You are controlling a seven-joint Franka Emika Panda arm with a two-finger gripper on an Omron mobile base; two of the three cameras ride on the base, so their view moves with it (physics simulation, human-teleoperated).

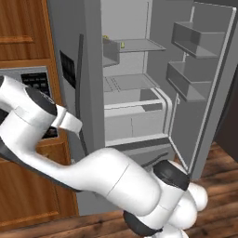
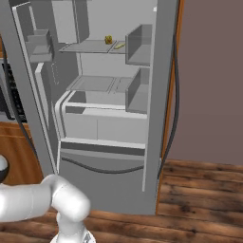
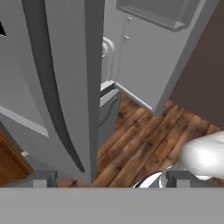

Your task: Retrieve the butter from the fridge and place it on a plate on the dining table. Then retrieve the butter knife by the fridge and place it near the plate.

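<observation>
While the left base view has the arm (image 1: 107,179) folded low across the foreground, the fridge (image 1: 139,79) stands behind it with its right door (image 1: 204,88) swung wide open and its left door (image 1: 79,83) open too, black dispenser panel (image 1: 68,69) and long dark handle (image 1: 82,93) facing the camera. Grey shelves and door bins inside. The butter (image 1: 123,45) is a tiny yellow speck on the top shelf (image 1: 139,45), near the left edge of what shows past the open left door. Wooden cabinets (image 1: 23,42) and a dark appliance panel (image 1: 37,81) sit left of the fridge; floor is wood plank (image 1: 218,195).

Right base view: same fridge seen more head-on, open door edge on the left, open door on the right with its curved handle. Butter (image 2: 119,46) lies on the top shelf (image 2: 90,46), just right of a small yellow-brown item (image 2: 108,40) I can't identify. Bottom drawer (image 2: 102,163) shut. Brown wall (image 2: 213,80) to the right.

Hand view: camera looks along the open left door's edge and handle (image 3: 48,87), open door beyond, floor below. Gripper (image 3: 107,178) fingertips (image 3: 41,178) stand at the far left and right of the bottom edge, so the jaws are spread wide, with nothing between them. Handle is just beside the left tip; contact can't be told.
</observation>
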